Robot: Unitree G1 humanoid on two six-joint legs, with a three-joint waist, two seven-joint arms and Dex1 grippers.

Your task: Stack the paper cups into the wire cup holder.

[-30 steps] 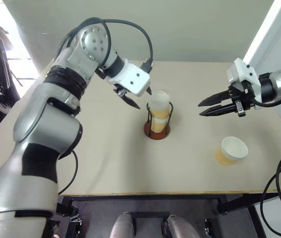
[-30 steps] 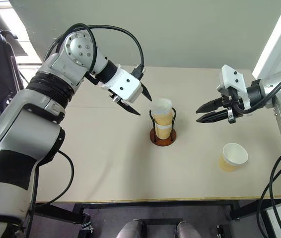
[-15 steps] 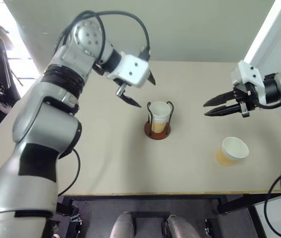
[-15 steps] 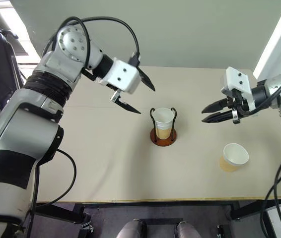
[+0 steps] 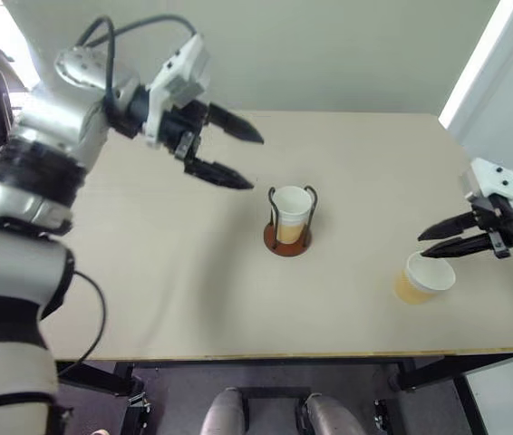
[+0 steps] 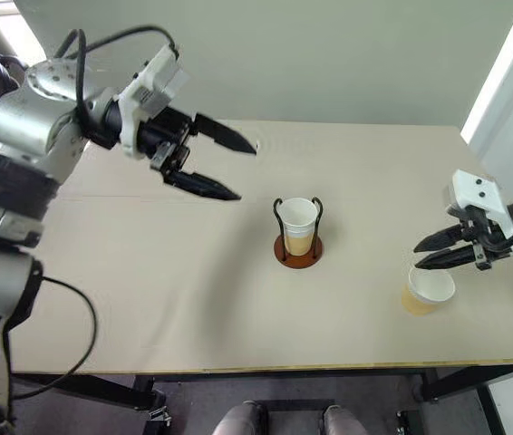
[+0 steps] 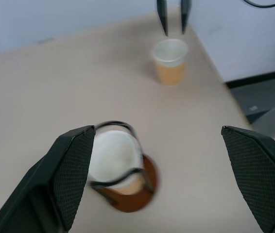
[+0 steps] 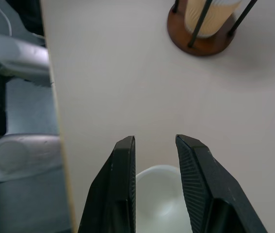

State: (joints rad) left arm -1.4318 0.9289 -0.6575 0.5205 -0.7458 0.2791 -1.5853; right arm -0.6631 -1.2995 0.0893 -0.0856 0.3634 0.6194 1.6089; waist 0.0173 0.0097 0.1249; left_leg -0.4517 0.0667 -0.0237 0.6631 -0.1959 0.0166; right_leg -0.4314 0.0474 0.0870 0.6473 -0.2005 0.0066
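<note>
Head views look down on the table (image 5: 148,272), pale and wide, with the holder (image 5: 286,237) near its middle. Left gripper (image 5: 238,156) hangs above the table off to the left of the holder, well apart from it, its two black fingers spread wide and gripping nothing. Right gripper (image 5: 427,244) sits near the table's right edge, pointing left, its tips just above the rim of a lone cup (image 5: 422,276) that stands upright toward the front right; the fingers are parted a little with nothing between them. Stacked cups (image 6: 298,223) stand upright inside the holder's black wire loops, on the reddish-brown base. From the right wrist, the lone cup's white rim shows just beneath the parted fingers (image 8: 123,189).
</note>
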